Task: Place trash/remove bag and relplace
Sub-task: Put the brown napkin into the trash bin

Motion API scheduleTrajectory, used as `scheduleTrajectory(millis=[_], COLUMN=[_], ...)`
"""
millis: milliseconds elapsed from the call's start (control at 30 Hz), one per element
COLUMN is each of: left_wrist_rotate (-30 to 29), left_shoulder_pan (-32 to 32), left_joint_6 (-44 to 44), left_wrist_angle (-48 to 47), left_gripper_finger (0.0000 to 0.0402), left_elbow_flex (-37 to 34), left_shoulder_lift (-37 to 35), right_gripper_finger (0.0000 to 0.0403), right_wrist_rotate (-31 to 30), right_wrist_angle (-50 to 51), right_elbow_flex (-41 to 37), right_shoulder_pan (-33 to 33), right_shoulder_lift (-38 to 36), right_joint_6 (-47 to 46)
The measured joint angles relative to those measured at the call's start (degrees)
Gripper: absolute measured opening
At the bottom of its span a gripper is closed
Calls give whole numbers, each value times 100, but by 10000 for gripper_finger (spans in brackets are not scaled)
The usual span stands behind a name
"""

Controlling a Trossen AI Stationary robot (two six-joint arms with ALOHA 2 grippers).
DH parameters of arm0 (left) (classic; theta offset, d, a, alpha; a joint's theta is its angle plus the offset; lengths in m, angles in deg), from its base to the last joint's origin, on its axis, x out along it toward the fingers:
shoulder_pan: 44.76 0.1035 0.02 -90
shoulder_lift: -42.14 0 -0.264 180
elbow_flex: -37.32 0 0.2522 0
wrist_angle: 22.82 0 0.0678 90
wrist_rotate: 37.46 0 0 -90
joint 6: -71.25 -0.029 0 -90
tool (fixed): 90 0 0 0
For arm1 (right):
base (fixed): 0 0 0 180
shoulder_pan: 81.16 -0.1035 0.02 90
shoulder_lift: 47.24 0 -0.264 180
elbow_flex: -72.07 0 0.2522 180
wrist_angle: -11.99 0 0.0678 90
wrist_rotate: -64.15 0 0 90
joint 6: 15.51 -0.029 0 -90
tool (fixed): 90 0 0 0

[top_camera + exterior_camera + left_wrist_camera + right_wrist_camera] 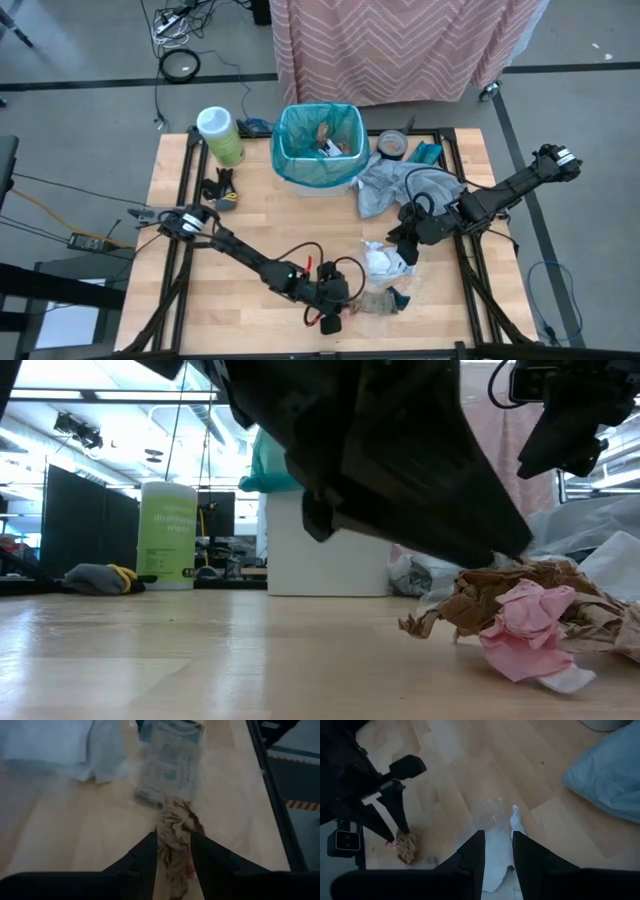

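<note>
**Worktop stock, both arms engaged**

I log: left gripper [172,851] low at the near edge, part open above a crumpled brown paper [174,827]. Right gripper [498,851] mid-worktop [260,215], part open and empty above a white wrapper [492,865]. Clear packet [170,762] just beyond the brown paper. Teal bag [318,150] lines the white bin at the far side, litter inside

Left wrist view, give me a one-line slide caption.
Left gripper part open over crumpled brown paper, clear plastic packet lying just beyond on the wooden table.
</note>
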State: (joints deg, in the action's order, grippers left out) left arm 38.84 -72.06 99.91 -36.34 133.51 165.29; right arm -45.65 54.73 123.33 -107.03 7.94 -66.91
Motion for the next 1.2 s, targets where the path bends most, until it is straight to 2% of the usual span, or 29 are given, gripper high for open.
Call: scheduleTrajectory(millis=[433, 533, 633, 733, 767, 833, 967, 1133, 1200], left_wrist_rotate=[106, 283, 439, 608, 681, 717, 712, 554, 430], left_shoulder_pan=[21, 50, 78, 111, 115, 108, 104, 108, 108], left_joint_6=[-128, -4, 205, 473, 513, 624, 648, 229, -73], left_wrist_angle=[191, 173, 60, -97, -173, -299, -791, -2113, -2775], left_gripper_finger=[126, 124, 103, 49, 28, 12, 9, 6, 6], left_elbow_flex=[-2, -3, 0, 64, 130, 288, 799, 1837, 2334], left_shoulder_lift=[243, 312, 316, 317, 324, 324, 324, 311, 311], right_gripper_finger=[91, 91, 91, 89, 88, 84, 70, 13, 6], right_wrist_rotate=[1, 0, 1, 1, -1, 1, 1, 93, 152], right_wrist_angle=[31, 30, 37, 55, 76, 143, 595, 1073, 1090], right_elbow_flex=[0, 0, 0, 0, 0, 0, 0, 0, 0], right_shoulder_pan=[0, -2, -2, -2, -2, -2, -2, -2, -2], right_shoulder_lift=[0, 0, 0, 2, 0, 2, 2, 2, 2], right_joint_6=[57, 61, 93, 73, 24, -105, -752, -1411, -1576])
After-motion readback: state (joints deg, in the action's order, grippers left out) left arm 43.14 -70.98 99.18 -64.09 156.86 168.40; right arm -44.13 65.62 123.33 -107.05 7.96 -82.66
